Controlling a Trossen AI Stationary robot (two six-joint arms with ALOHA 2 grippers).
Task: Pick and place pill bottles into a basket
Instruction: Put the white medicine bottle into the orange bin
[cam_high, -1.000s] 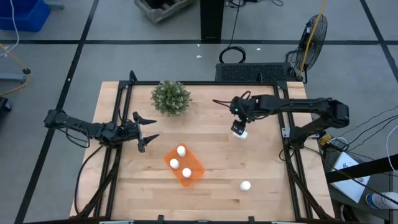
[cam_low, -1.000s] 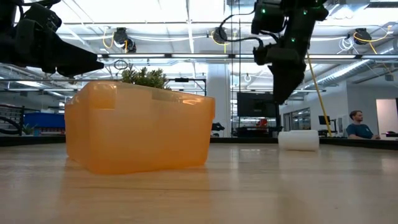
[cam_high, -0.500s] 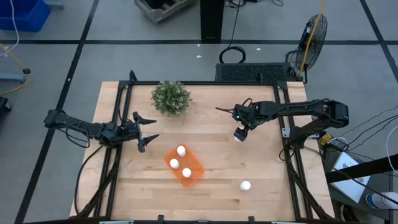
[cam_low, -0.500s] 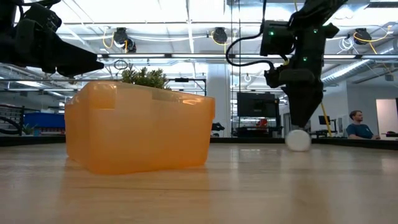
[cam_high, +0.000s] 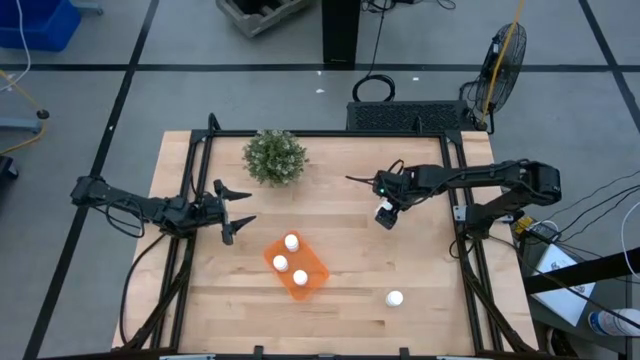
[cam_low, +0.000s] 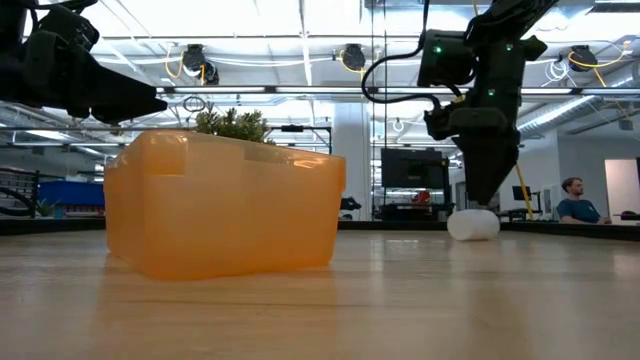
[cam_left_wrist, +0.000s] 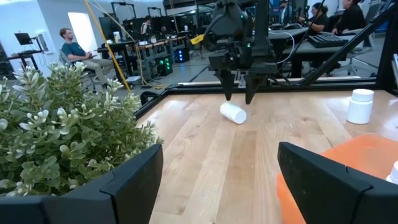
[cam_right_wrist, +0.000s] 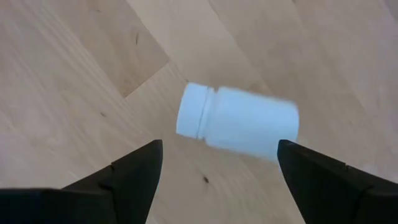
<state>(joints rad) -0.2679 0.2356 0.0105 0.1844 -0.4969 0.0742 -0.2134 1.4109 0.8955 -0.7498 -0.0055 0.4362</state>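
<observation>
The orange basket (cam_high: 312, 268) sits mid-table with three white pill bottles (cam_high: 291, 241) standing in it. A fourth bottle (cam_high: 394, 298) stands on its base near the right front. A fifth bottle (cam_right_wrist: 237, 121) lies on its side on the table. My right gripper (cam_left_wrist: 239, 98) is open just above it, fingers pointing down to either side; I see no touch. My left gripper (cam_high: 244, 206) is open and empty at the left, level with the basket's far end.
The round green plant (cam_high: 274, 157) stands at the far left, close beside my left gripper in the left wrist view (cam_left_wrist: 62, 124). Black frame rails (cam_high: 455, 200) run along the table's edges. People sit in the room beyond the table.
My right gripper has come down and a little toward the near edge, over the lying bottle. The bottle has turned about on the table where it lies.
</observation>
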